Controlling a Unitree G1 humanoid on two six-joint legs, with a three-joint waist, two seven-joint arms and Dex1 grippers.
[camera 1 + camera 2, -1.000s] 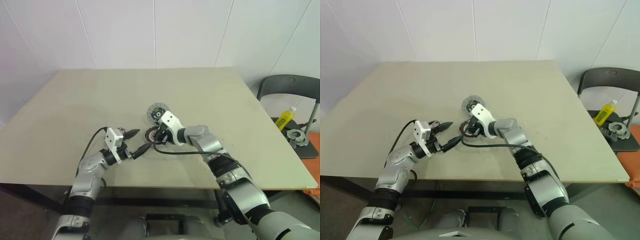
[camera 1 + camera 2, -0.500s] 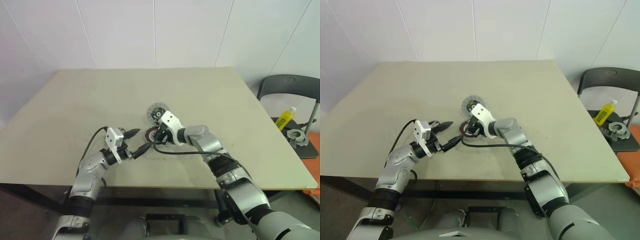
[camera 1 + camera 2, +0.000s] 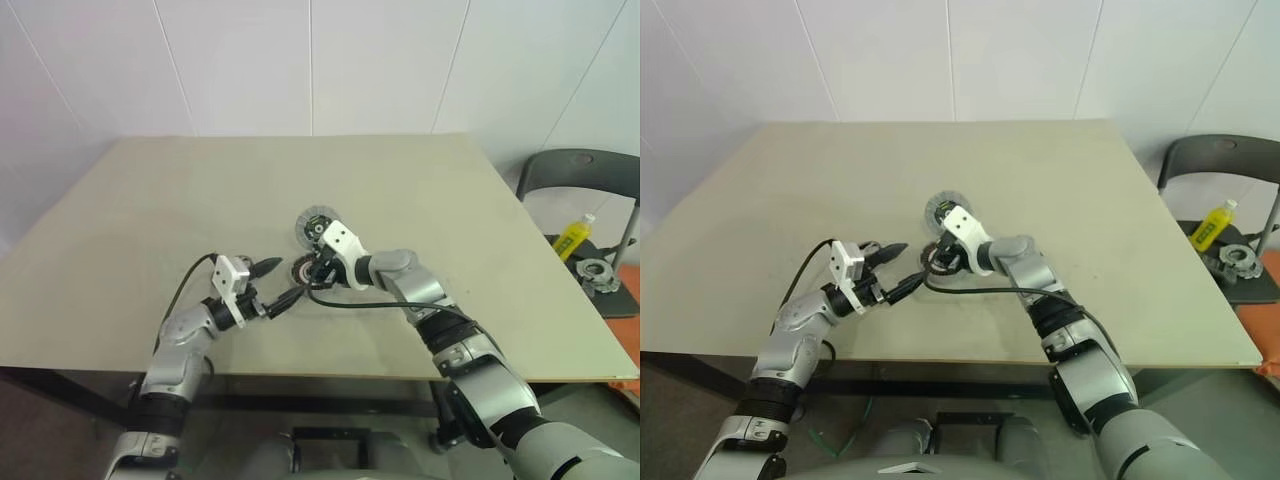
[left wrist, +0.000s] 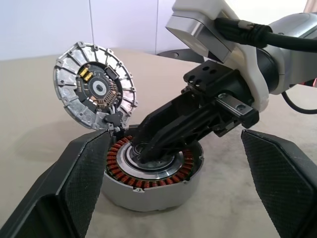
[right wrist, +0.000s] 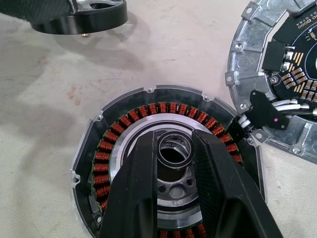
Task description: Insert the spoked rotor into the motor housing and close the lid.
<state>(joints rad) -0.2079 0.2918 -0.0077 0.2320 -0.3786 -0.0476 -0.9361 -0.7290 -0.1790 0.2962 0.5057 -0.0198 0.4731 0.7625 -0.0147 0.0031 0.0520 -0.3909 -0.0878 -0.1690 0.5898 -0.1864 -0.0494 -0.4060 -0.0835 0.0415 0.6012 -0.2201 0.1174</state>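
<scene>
The motor housing, a dark-rimmed cup with coppery windings, lies near the table's middle. The silver-grey lid stands tilted open at its far edge, joined to it by short wires. My right gripper reaches down into the housing, its two black fingers closed on the small ring at the pale centre. My left gripper hangs just left of the housing, level, wide open and holding nothing. A glossy black ring shows beside a left finger; I cannot tell whether it is the spoked rotor.
A black cable trails over the table from the right wrist. Off the table's right side stands a chair with a yellow bottle and a metal part on its seat. The table's front edge runs close below both arms.
</scene>
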